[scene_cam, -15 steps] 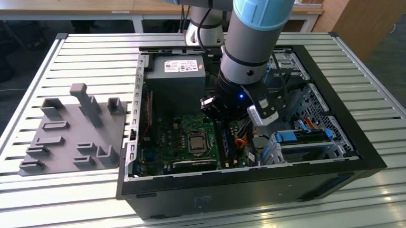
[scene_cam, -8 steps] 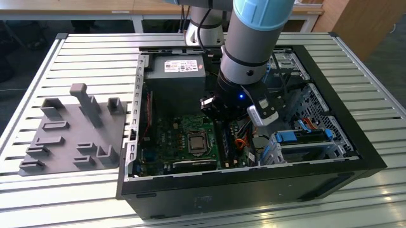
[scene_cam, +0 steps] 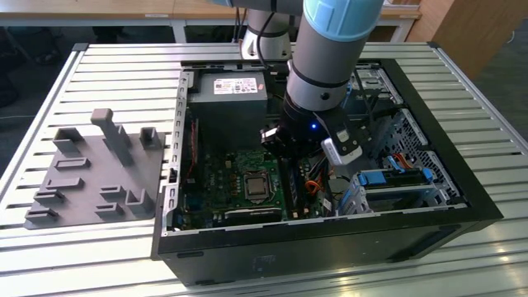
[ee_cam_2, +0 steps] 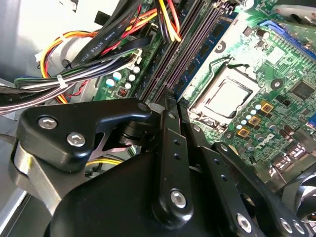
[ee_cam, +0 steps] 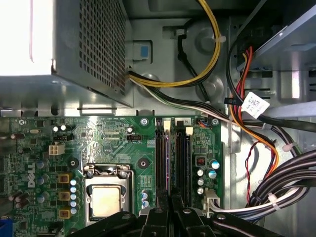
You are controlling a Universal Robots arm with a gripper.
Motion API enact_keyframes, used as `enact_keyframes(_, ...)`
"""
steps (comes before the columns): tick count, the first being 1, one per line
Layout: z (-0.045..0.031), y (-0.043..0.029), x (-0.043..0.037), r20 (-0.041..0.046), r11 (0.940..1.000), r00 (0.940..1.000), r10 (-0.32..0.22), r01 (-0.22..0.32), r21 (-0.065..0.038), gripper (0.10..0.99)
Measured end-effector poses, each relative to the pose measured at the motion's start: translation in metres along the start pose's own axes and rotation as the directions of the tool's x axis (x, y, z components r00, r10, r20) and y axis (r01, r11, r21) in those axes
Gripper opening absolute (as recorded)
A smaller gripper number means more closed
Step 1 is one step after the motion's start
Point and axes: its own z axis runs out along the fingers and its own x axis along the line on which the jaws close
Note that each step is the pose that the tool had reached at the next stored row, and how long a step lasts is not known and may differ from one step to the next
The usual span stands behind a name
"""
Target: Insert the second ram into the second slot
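Right, the gripper (ee_cam: 170, 200) sat low inside the PC case (scene_cam: 330, 244), fingers pressed together, tips directly over the near end of the slots (ee_cam: 182, 158) on the motherboard (ee_cam: 98, 143). In the first wrist view the second ram (ee_cam: 169, 163) showed as a thin blue-purple edge standing upright in the slot row. Its long axis ran straight away from the tips toward the power supply (ee_cam: 89, 44), i.e. in line w/ the gripper, not across it. The tips weren't nipping its end; couldn't tell whether they rested on it, nor whether it was fully seated. It lay near the motherboard's edge by the cable bundle (ee_cam: 266, 192), w/ the CPU socket (ee_cam: 106, 200) on the other side. Room looked tight: cables close beside, case walls all round. The case stood on the slatted counter (scene_cam: 123, 62), grey fixture plate (scene_cam: 91, 179) right beside it at the exterior view's left
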Motion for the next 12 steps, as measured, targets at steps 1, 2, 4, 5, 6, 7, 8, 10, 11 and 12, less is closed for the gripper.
enact_keyframes(1,0.0009,-0.0004,0.0000,0.0001,1.0000,1.0000,0.001,-0.001,0.000,0.137)
enact_keyframes(2,0.0021,-0.0006,-0.0001,0.0001,1.0000,1.0000,0.001,-0.001,0.000,0.137)
enact_keyframes(4,0.0037,-0.0007,0.0002,0.0000,1.0000,1.0000,0.001,-0.001,0.000,0.137)
enact_keyframes(5,0.0046,-0.0007,0.0002,0.0000,1.0000,1.0000,0.001,-0.001,0.000,0.137)
enact_keyframes(6,0.0053,-0.0008,0.0002,-0.0002,1.0000,1.0000,0.001,-0.001,0.000,0.137)
enact_keyframes(7,0.0059,-0.0009,0.0003,-0.0006,1.0000,1.0000,0.001,-0.001,0.000,0.137)
enact_keyframes(8,0.0065,-0.0010,0.0004,-0.0011,1.0000,1.0000,0.001,-0.001,0.000,0.137)
enact_keyframes(10,0.0073,-0.0013,0.0006,-0.0020,1.0000,1.0000,0.001,-0.001,0.000,0.137)
enact_keyframes(11,0.0079,-0.0014,0.0007,-0.0026,1.0000,1.0000,0.001,-0.001,0.000,0.137)
enact_keyframes(12,0.0084,-0.0014,0.0006,-0.0029,1.0000,1.0000,0.001,-0.001,0.000,0.137)
